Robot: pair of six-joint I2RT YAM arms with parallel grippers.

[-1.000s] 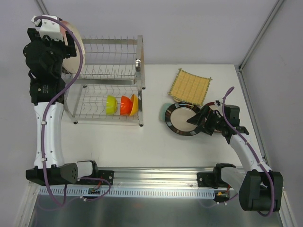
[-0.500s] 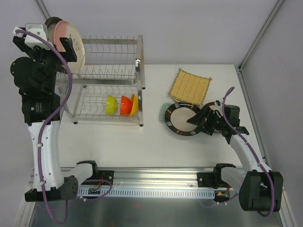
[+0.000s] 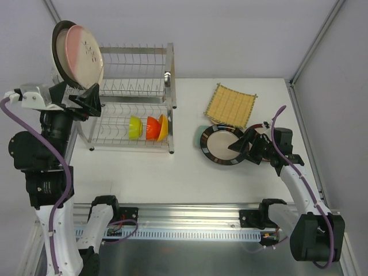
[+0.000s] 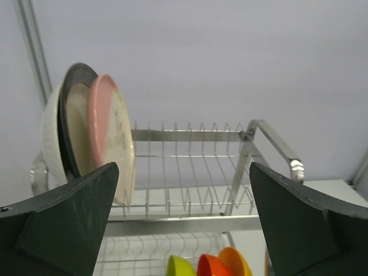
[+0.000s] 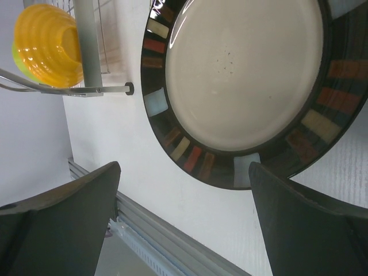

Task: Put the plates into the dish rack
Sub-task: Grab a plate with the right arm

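Pink plate (image 3: 85, 54) on edge, rack (image 3: 171, 63) top tier; dk-rimmed plate (image 3: 220, 144) flat

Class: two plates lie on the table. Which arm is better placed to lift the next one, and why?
Right. The right gripper, open, hovers at the dark-rimmed plate's edge, the yellow woven square just beyond. The left gripper, open and empty, is far off by the dish rack.
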